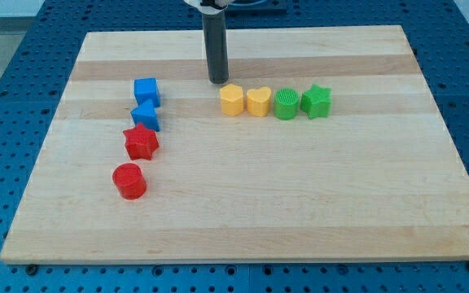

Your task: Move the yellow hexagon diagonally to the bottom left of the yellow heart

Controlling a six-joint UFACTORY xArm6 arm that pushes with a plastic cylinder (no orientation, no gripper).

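Note:
The yellow hexagon (231,100) sits on the wooden board, just to the left of the yellow heart (258,102). Both belong to a row near the board's upper middle. My tip (218,81) is on the board just above and slightly left of the yellow hexagon, a small gap apart from it. The dark rod rises straight up out of the view's top.
A green round block (287,104) and a green star (316,101) continue the row to the right. At the left stand a blue cube (146,90), a second blue block (146,115), a red star (141,142) and a red cylinder (129,180). The board (234,220) lies on a blue table.

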